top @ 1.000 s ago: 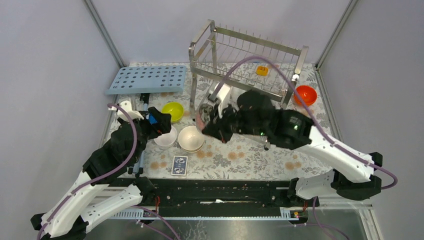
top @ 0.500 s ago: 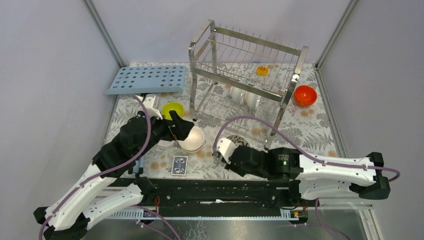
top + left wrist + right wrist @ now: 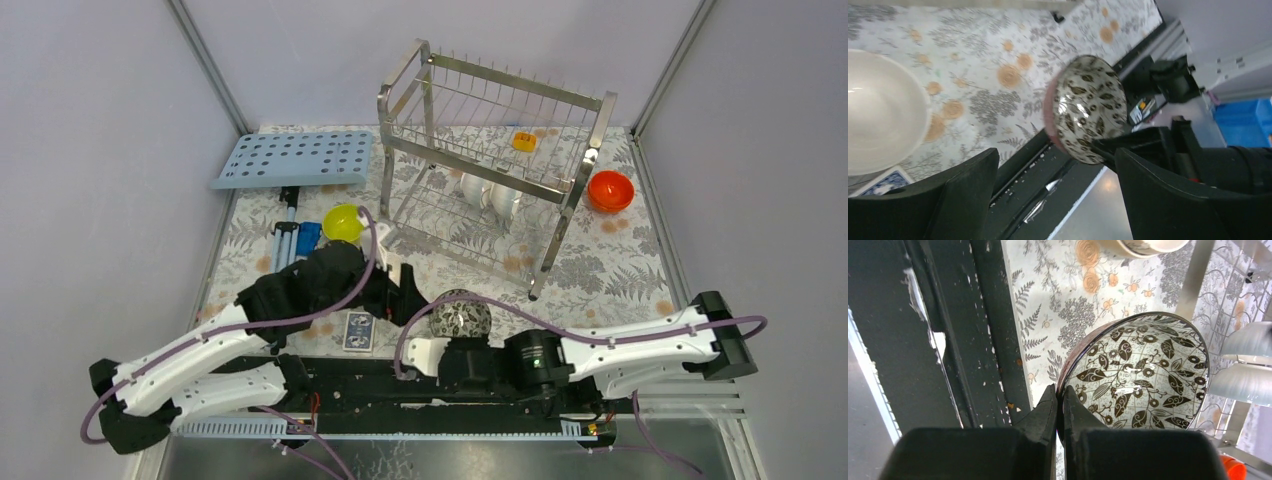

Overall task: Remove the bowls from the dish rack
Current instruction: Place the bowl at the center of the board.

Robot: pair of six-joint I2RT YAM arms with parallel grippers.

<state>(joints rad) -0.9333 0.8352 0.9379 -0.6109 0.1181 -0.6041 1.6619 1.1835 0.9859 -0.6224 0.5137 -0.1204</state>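
The right wrist view is showing the grip most clearly. The right pincer (image 3: 1059, 396) is pinching the rim of the patterned bowl (image 3: 1143, 372), one finger inside and one outside. The bowl is tilting up on edge over the surface (image 3: 1048, 300), clear of the rack (image 3: 1198, 280). Two white bowls (image 3: 1248, 340) are standing in the rack at the right of this view.

The top view is not showing that pinch, but it is placing everything. The patterned bowl is hanging near the front edge, about midway across. The white bowls are standing on edge in the rack's lower tier and a yellow block (image 3: 524, 141) is lying on the upper one. A yellow-green bowl (image 3: 345, 222) is sitting on the surface left of the rack and an orange bowl (image 3: 610, 190) right of it. The left arm is covering whatever is lying beneath it.

The left wrist view is looking under that arm. A pale bowl (image 3: 878, 110) is resting on the surface beside a card (image 3: 883, 182). The left pincer (image 3: 1057, 155) is spreading wide and gripping nothing, with the patterned bowl ahead of its gap.

A second ago the right pincer was carrying this bowl at the rack's left end. Half a second ago it was further in on the surface, and now it is closer to the front edge. The left arm, then over the pale bowls at the left, is now reaching toward the centre, just beside the patterned bowl.
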